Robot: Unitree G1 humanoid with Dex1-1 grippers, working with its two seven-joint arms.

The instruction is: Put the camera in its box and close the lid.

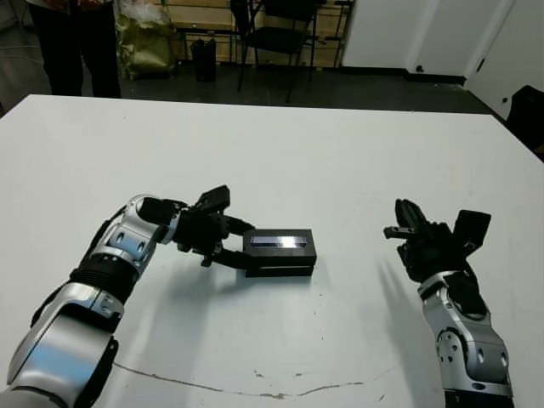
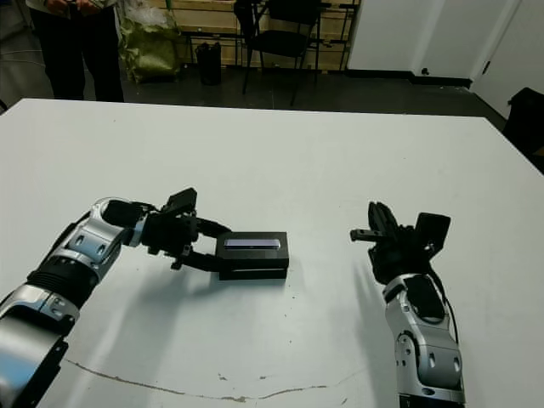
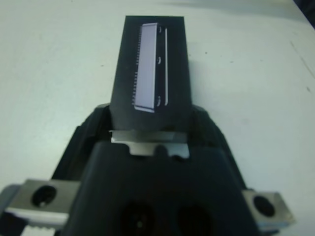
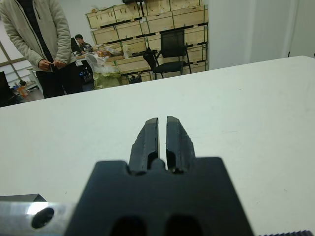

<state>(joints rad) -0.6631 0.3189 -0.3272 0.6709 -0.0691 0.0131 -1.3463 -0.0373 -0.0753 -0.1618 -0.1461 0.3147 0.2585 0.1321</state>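
Closest to the robot, the right gripper (image 4: 162,137) hovers well to the right of the box (image 1: 280,269), its 2 fingers (image 4: 147,140) pressed together and holding nothing. The left gripper (image 1: 231,242) sits right at the box's left end, fingers spread around that end and touching it. The lid (image 3: 150,73), pale strip up, lies on top of the box and looks nearly square with it. The camera is not visible, presumably inside. By my read, closing is the step in hand; the next move calls for pressing the lid flush, then letting go. Beyond the box, the white table (image 1: 297,144) and a person (image 4: 42,39) standing past its far edge.
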